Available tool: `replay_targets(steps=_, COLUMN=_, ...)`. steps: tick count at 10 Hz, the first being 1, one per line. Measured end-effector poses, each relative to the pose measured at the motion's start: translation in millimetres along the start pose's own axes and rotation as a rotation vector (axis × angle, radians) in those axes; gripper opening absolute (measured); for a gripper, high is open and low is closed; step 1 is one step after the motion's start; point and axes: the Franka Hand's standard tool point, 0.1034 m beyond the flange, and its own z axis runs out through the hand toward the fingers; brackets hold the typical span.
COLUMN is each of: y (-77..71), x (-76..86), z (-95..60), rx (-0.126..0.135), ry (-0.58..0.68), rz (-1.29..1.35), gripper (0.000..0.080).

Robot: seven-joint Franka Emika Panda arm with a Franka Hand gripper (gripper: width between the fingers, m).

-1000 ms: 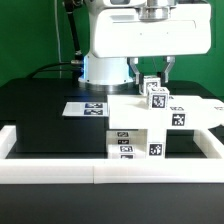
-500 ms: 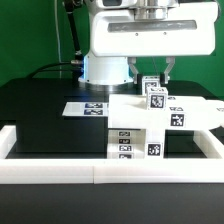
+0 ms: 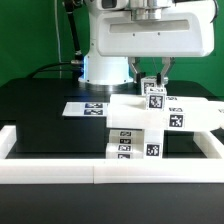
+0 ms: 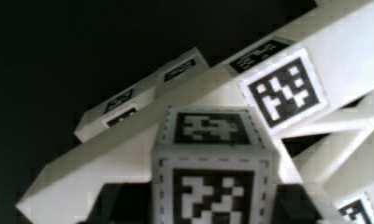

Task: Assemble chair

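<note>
White and matte, the chair is what you see in the middle of the black table, close to the front rail and a little toward the exterior view's right. It is not a finished chair: you have a boxy block low at the front, a flat slab lying over it and reaching to the exterior view's right, and a square post that stands upright on top. Each part carries black-and-white square tags; on the front face of the block you can count three or four of them, and the slab shows one on its edge. In the wrist view the post fills the foreground with a tag on its end face and another on the side face, and the slab behind it crosses the picture at a slant. Your gripper is right above the post, its dark fingers coming down on both sides of the post top, narrow and closed on it as far as you can see. Behind the chair, the marker board lies flat on the table.
</note>
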Motion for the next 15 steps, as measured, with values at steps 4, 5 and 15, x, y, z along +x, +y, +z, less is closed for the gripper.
replay_targets(steps=4, y=-3.6, x=-4.0, z=0.6, rx=0.014, ry=-0.014, rz=0.347, gripper=0.0287)
replay_targets(steps=5, y=-4.2, x=-4.7, z=0.7, rx=0.014, ry=-0.015, rz=0.408, gripper=0.0287)
replay_targets(steps=15, y=-10.8, x=-12.8, z=2.0, rx=0.015, ry=-0.021, rz=-0.043, gripper=0.0649)
